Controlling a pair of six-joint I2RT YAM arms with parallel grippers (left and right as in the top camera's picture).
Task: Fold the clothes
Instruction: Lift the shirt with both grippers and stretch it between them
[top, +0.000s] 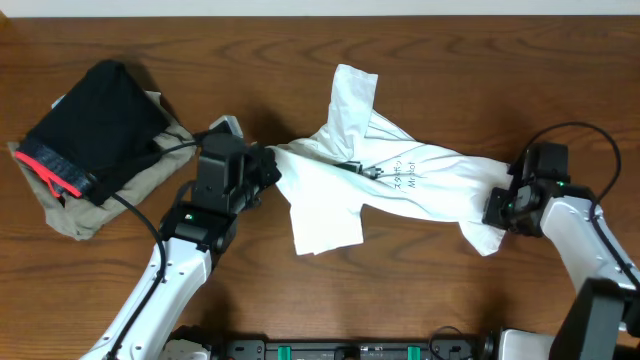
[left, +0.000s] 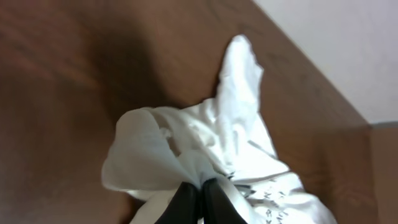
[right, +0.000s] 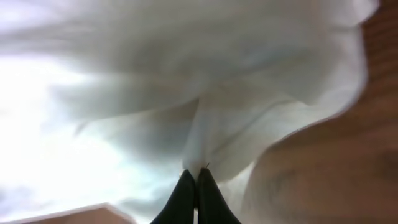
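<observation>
The white short-sleeved cloth T-shirt (top: 420, 180) lies bunched and pulled out lengthwise across the middle of the brown wooden table (top: 450, 60), gripped at both ends. The left gripper (left: 200, 185) has its dark fingers pressed together on a gathered pinch of the shirt's left end; the right gripper (right: 197, 177) is likewise clamped on a fold at the right end. From each pinch the fabric fans outward; the right wrist view shows little but blurred white cloth, so which hem or edge is caught cannot be told. Dark lettering (top: 402, 178) shows on the twisted chest, too small to read. One sleeve (top: 352, 88) points toward the far edge; a flat flap (top: 325, 225) lies on the near side. Well to the left, a folded black garment with a red-pink band (top: 95, 125) rests on a tan folded garment (top: 75, 215), hiding most of it.
</observation>
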